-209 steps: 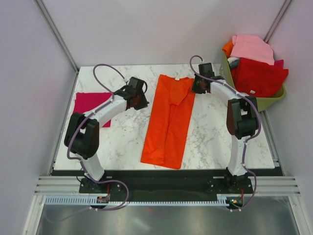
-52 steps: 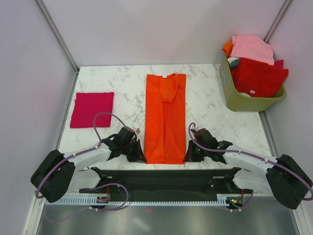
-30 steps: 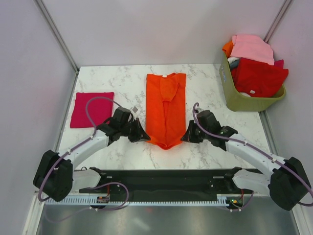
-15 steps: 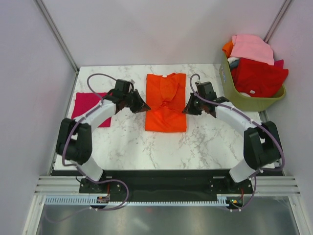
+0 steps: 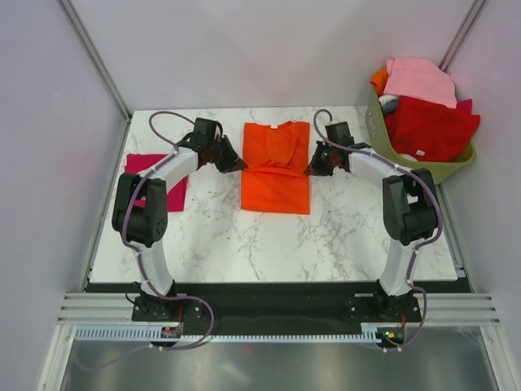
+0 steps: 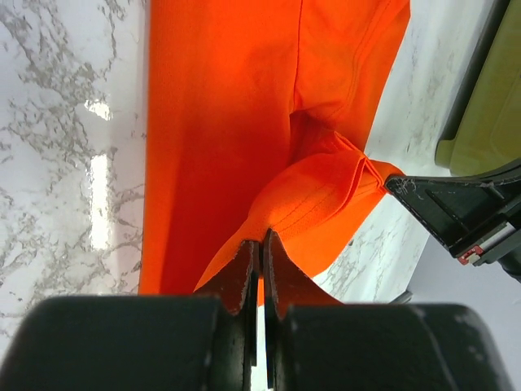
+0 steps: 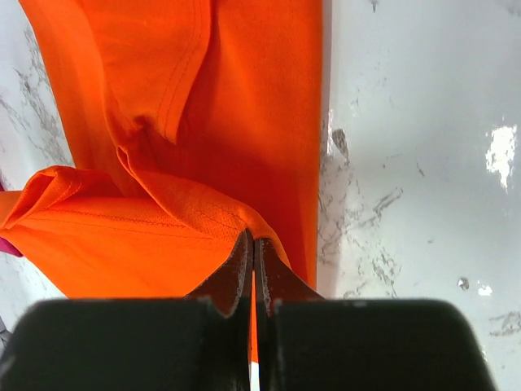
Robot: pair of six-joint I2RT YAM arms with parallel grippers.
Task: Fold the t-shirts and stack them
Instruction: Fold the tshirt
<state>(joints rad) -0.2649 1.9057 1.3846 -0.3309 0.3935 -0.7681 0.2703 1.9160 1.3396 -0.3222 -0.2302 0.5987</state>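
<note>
- Top view: the orange t-shirt (image 5: 275,186) lies doubled over on the worktop (image 5: 269,244), near the middle of its far edge.
- The left gripper (image 5: 237,165) is at the shirt's left side and the right gripper (image 5: 312,169) at its right side. Each touches the upper layer.
- The crimson t-shirt (image 5: 138,166) lies flat by the worktop's left edge, partly under the left arm and well apart from the orange one.
- A green basket (image 5: 407,169) piled with clothes (image 5: 423,98) sits at the far right corner.
- Left wrist view: the left gripper's fingers (image 6: 244,273) are pressed together, pinching a corner of orange cloth. The cloth humps up above the flat layer.
- Right wrist view: the right gripper's fingers (image 7: 238,273) are likewise closed on a stitched orange hem corner, lifted off the layer beneath.
</note>
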